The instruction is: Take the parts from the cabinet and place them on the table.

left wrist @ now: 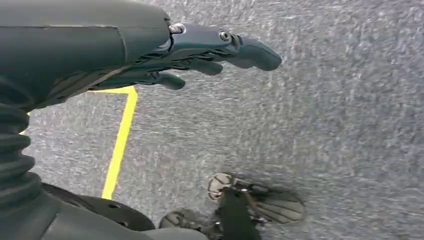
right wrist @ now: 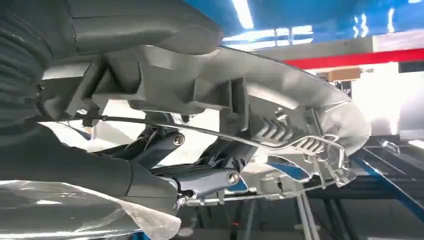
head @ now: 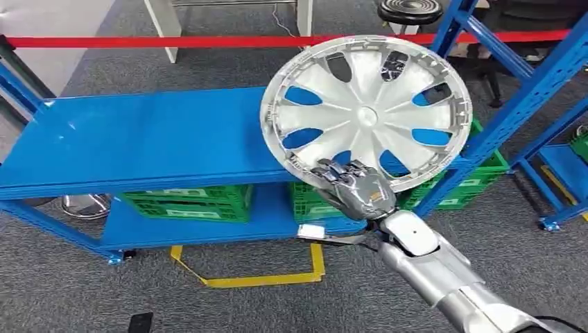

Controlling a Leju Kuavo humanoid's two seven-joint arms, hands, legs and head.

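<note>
Head view shows my right robot hand gripping the round silver plastic wheel cover by its lower rim, holding it tilted above the right end of the blue metal shelf worktop. I judge the cover light but broad and awkward: thin moulded plastic that flexes, with a smooth glossy face that could slip, and spokes and clips that might crack if squeezed or knocked. The rim is the sensible place to hold; in the right wrist view my fingers curl under the ribbed back of the rim beside the wire retaining ring, which gives some purchase. With one edge held, the far side may swing. My left robot hand hangs over the grey carpet, fingers apart and holding nothing. Around the blue worktop: green plastic crates on the lower level beneath it, a red barrier tape beyond it, and blue rack uprights just beside its right end, close enough to catch the cover's edge.
</note>
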